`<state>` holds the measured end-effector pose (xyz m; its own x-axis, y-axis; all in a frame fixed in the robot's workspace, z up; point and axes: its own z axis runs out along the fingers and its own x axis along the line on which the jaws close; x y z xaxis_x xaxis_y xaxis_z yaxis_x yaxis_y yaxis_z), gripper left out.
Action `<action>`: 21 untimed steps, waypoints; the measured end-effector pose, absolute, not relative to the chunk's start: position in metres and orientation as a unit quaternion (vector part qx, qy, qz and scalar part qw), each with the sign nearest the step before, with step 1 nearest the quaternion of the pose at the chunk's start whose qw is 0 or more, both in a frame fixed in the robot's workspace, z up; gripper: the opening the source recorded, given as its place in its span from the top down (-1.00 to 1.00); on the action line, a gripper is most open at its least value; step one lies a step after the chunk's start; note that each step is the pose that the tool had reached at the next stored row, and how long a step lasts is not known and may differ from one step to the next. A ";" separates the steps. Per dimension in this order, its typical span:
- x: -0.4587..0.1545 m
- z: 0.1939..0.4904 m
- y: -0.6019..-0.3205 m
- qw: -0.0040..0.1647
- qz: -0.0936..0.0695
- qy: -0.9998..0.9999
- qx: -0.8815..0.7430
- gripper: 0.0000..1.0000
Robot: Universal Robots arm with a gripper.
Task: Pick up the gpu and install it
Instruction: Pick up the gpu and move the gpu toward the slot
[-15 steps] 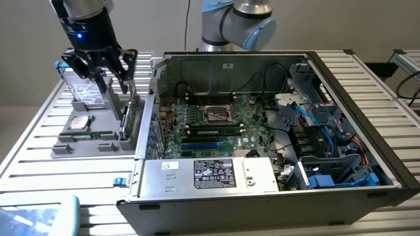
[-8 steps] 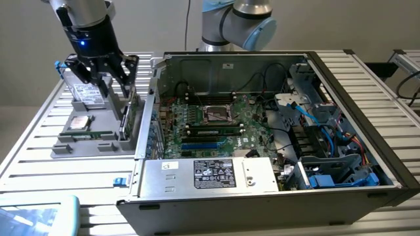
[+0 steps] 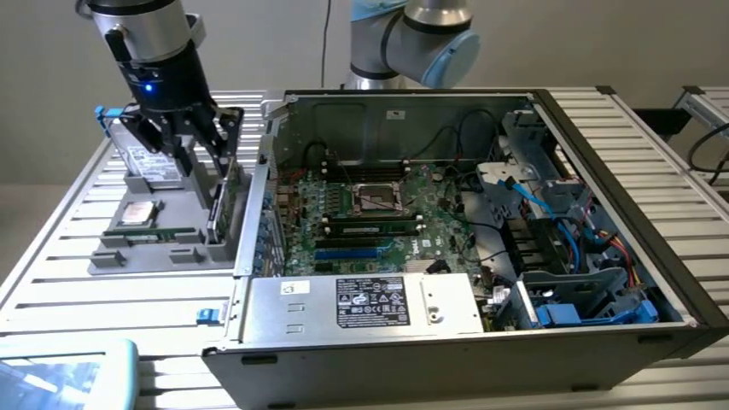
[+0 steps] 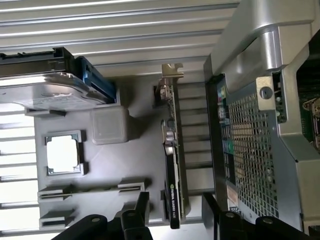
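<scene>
Black and spread most of the way open, the hand hangs over the grey parts tray with nothing in it. From where I stand it sits just above the gpu. The card stands on its long edge in the tray's slot on the side nearest the computer case.

Through the wrist view the gpu lines up between the two fingers. Its black cooler faces one finger, the green board the other, and its metal bracket is at the far end. I cannot tell whether the fingertips have come down beside it or are a little above its top edge.

I would judge the card light and stiff, but delicate. A squeeze across its thin body, cooler on one side and bare board on the other, looks like the sensible hold. The smooth cooler could slip under a weak pinch. The connector edge down in the slot is best left untouched.

Further out in the tray lie a silver hard drive, a square processor chip and a long memory stick. The case lies open on the slatted table, at the exterior view's right of the tray, motherboard showing.
</scene>
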<state>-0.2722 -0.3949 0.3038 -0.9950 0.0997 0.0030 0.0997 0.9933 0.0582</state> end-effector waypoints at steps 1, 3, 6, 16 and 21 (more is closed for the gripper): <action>-0.272 0.303 -0.395 -0.001 -0.029 -0.998 -0.052 -0.07; -0.273 0.300 -0.394 -0.002 -0.029 -0.998 -0.057 -0.07; -0.274 0.296 -0.392 -0.002 -0.030 -0.998 -0.062 -0.07; -0.278 0.284 -0.381 -0.010 -0.030 -0.997 -0.064 -0.07; -0.278 0.275 -0.381 -0.011 -0.030 -0.997 -0.064 -0.04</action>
